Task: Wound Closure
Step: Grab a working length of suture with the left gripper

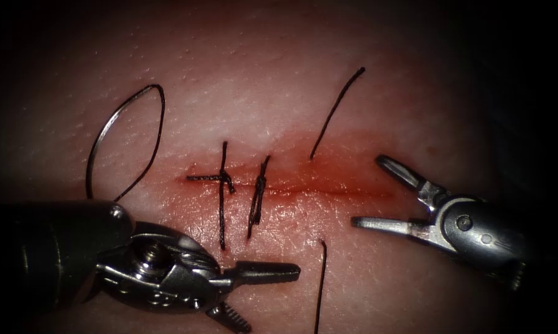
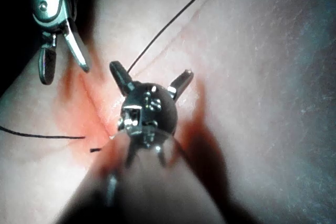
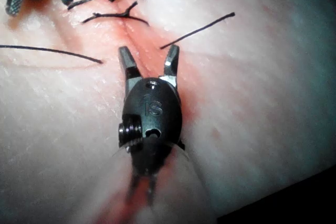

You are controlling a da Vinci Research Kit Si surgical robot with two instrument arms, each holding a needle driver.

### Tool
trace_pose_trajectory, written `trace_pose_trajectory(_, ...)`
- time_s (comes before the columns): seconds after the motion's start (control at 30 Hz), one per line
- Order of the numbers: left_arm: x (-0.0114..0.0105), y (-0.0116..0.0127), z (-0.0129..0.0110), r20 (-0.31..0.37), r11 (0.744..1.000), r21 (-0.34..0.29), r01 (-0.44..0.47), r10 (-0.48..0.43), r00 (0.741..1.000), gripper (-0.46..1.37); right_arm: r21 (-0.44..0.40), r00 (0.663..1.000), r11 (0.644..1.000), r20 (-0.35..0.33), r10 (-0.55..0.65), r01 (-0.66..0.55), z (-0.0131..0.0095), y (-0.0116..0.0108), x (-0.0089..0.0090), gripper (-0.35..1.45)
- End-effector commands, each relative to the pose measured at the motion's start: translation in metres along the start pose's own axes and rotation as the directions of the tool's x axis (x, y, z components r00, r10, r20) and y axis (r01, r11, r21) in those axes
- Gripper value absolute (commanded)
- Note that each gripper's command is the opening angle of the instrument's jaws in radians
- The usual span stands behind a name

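Observation:
The tissue (image 1: 279,93) has a cut (image 1: 341,193) running across it, with two knotted stitches (image 1: 223,179) on its left half. The curved needle (image 1: 109,127) lies free on the tissue at the far left, held by neither tool and not in the tissue. Thread (image 1: 336,108) enters just beyond the cut, right of the stitches, and comes out on the near side (image 1: 320,284). My left tool (image 1: 270,297) is open and holds nothing, below the stitches. My right tool (image 1: 369,192) is open and empty at the cut's right end. My own jaws spread wide in both wrist views (image 2: 151,74) (image 3: 148,55).
Red fluid (image 1: 347,176) stains the tissue along the cut's right half. From the needle's tail, thread loops (image 1: 152,154) back toward the left tool's shaft (image 1: 50,247). The stitches' cut ends (image 1: 222,229) lie on the tissue on both sides of the cut.

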Motion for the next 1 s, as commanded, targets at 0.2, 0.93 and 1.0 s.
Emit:
trace_pose_trajectory(0.2, 0.0001, 0.0015, 0.0022, 0.009, 0.996, 0.021, -0.082, 0.082, 0.997, 0.94, 0.001, 1.0, 1.0, 0.0, 0.0, 0.0, 0.0, 0.0001, -0.0001, 0.87)
trace_pose_trajectory(0.93, 0.0012, 0.0003, 0.0061, 0.01, 0.982, 0.145, -0.12, 0.12, 0.993, 0.36, 0.006, 1.0, 1.0, -0.002, -0.002, 0.002, -0.0005, 0.0001, -0.0003, 0.88)
trace_pose_trajectory(1.0, 0.0012, 0.0005, 0.0063, 0.009, 0.982, 0.144, -0.123, 0.123, 0.992, 0.35, 0.007, 1.0, 1.0, -0.003, -0.003, 0.003, -0.0006, 0.0001, -0.0003, 0.87)
